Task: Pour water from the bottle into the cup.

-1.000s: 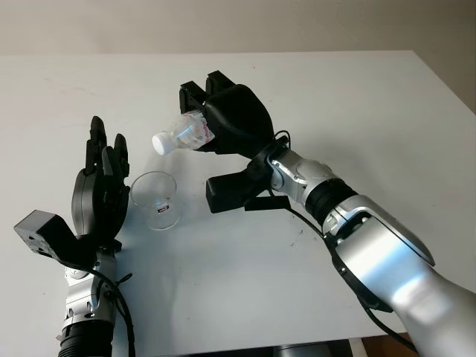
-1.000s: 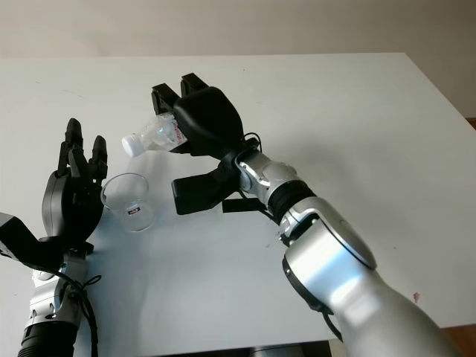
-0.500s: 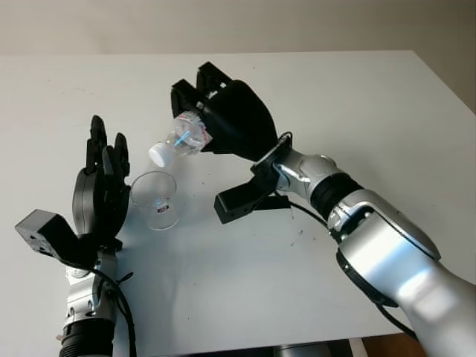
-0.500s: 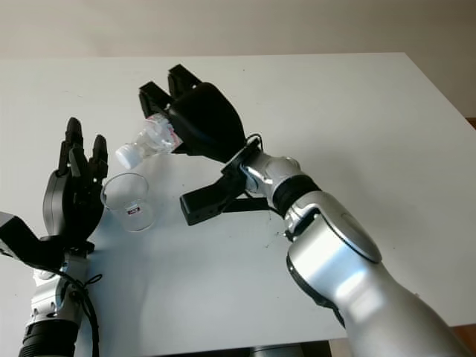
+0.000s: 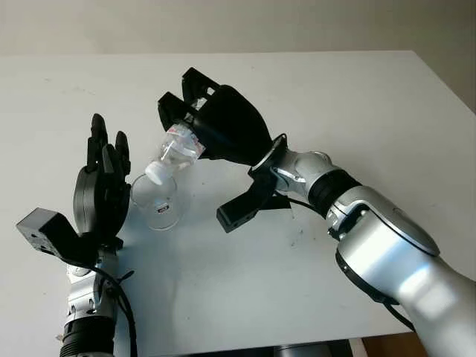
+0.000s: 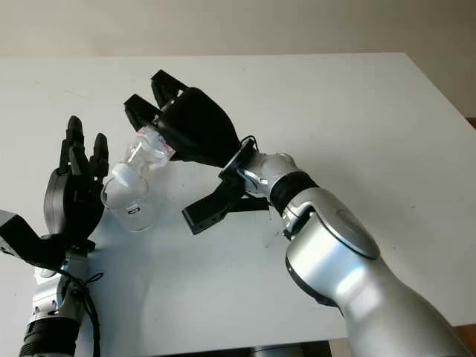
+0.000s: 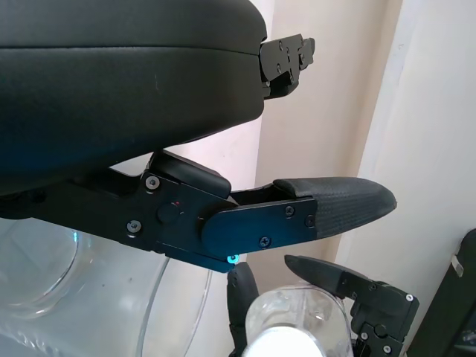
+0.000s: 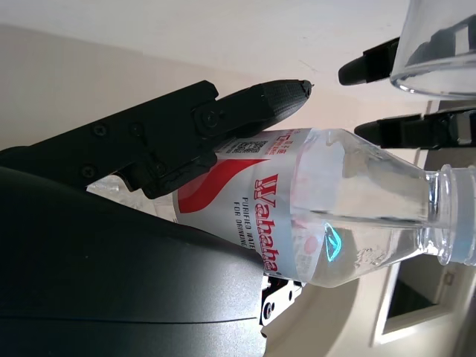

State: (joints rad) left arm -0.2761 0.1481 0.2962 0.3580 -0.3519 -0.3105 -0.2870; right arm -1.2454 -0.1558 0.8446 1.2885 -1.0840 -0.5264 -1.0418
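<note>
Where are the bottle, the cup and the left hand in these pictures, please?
bottle [image 5: 176, 151]: left eye view, its clear body below the label.
cup [image 5: 160, 208]: left eye view, its glass wall.
left hand [image 5: 100, 197]: left eye view, its black palm shell.

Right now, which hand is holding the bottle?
The right hand, raised above the table, grips the bottle tilted mouth-down over the cup. The left hand is open beside the cup.

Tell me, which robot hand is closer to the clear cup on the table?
The left robot hand. It stands open right beside the cup. The right robot hand is up above and beyond it, gripping the bottle, whose neck tips down over the cup's rim.
</note>
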